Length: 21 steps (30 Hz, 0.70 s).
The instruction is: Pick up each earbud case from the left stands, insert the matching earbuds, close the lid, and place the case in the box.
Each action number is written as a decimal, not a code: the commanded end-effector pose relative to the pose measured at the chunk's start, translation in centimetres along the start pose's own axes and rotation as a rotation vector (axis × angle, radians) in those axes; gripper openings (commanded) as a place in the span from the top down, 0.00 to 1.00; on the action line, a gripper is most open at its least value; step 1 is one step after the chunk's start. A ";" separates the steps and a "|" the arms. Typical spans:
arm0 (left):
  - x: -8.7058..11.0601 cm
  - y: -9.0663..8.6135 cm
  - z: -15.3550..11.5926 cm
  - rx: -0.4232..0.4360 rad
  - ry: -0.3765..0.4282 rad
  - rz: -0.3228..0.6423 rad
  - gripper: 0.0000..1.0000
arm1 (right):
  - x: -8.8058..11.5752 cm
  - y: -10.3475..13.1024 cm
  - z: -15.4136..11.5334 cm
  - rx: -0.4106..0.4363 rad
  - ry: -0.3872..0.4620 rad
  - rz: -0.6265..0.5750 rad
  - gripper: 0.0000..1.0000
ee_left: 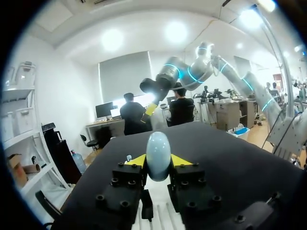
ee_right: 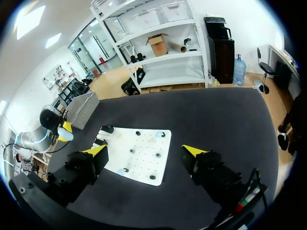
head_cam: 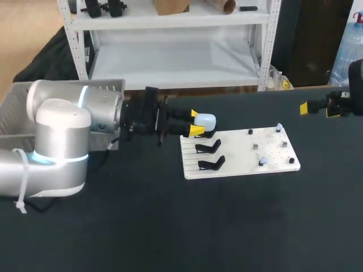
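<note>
Table: we see a black table (head_cam: pixel 170 226) with a flat white board (head_cam: pixel 238 161) lying on it, a bit toward our right side.

Left gripper: our left gripper (head_cam: pixel 197 122) comes in from the left and hangs by the far left corner of the white board. Its two yellow tips press on the earbud case (head_cam: pixel 205 120) from two sides, so it is clamped tight on it. In the left wrist view the left gripper (ee_left: pixel 158 162) has the case right between its tips.

Earbud case: it is pale blue, smooth and round like an egg. In the left wrist view the earbud case (ee_left: pixel 158 152) pokes out past the yellow tips.

Stands: three black stands (head_cam: pixel 208 147) (head_cam: pixel 211 164) sit on the left part of the board, one behind the other. The case is near the farthest one.

Earbuds: two tiny pale blue earbuds (head_cam: pixel 278 127) (head_cam: pixel 262 162) sit on the right part of the board, well apart, among little black pegs (head_cam: pixel 291 161).

Right gripper: our right gripper (head_cam: pixel 317 109) is at the far right edge of the table, well apart from the board. In the right wrist view the right gripper (ee_right: pixel 144 151) has its fingers spread wide and holds nothing.

Box: a grey box (head_cam: pixel 14 105) stands at the far left of the table, behind our left arm (head_cam: pixel 57 141).
</note>
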<state>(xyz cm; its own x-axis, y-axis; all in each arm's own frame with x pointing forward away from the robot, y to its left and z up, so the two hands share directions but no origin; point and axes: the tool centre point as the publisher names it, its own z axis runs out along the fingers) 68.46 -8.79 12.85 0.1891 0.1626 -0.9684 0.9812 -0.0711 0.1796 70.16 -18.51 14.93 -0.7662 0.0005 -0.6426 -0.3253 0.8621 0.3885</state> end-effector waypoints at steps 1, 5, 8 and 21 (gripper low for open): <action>-0.1 -0.3 0.0 -0.036 -0.001 0.002 1.00 | 0.0 -0.1 0.1 -0.001 0.000 -0.001 0.00; -0.1 -0.3 0.0 -0.036 -0.001 0.002 1.00 | 0.0 -0.1 0.1 -0.001 0.000 -0.001 0.00; -0.1 -0.3 0.0 -0.036 -0.001 0.002 1.00 | 0.0 -0.1 0.1 -0.001 0.000 -0.001 0.00; -0.3 -0.7 1.7 -0.001 -0.072 -0.019 1.00 | 0.3 0.1 -0.1 0.001 0.004 -0.004 0.00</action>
<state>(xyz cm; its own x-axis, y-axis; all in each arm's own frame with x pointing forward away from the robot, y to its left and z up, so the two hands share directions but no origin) 67.39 -9.78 13.31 0.1682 0.1144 -0.9791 0.9847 -0.0662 0.1614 70.12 -18.50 14.88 -0.7667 -0.0021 -0.6420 -0.3268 0.8620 0.3874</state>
